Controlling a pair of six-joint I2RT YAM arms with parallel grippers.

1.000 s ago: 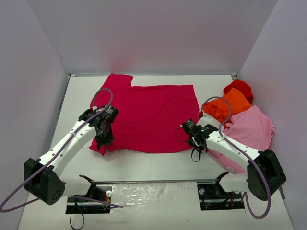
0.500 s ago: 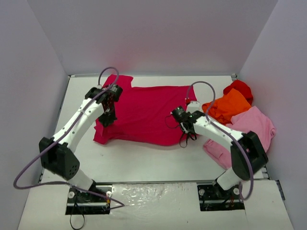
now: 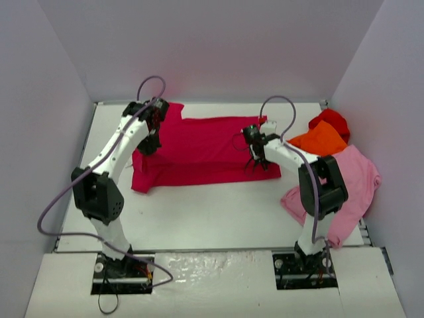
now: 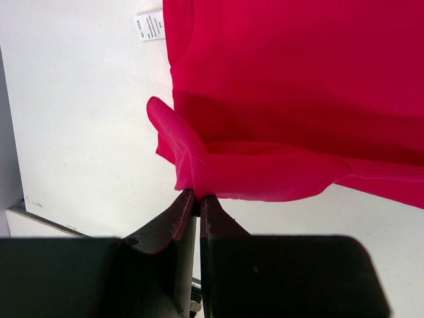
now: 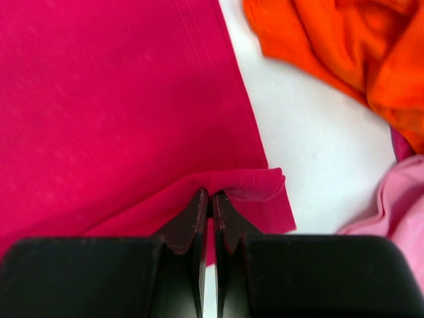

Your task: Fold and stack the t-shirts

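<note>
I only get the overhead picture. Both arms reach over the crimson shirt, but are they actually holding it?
Observer: Yes. The left wrist camera shows the left jaws pinched shut on a raised fold at the edge of the crimson shirt.
Visitor: And the other arm?
Observer: The right wrist camera shows the right jaws closed on the shirt's hemmed corner, which curls over just past them.
Visitor: Anything else I miss from above?
Observer: A small white label pokes out beside the shirt's edge. Its print is too small to read.
</note>
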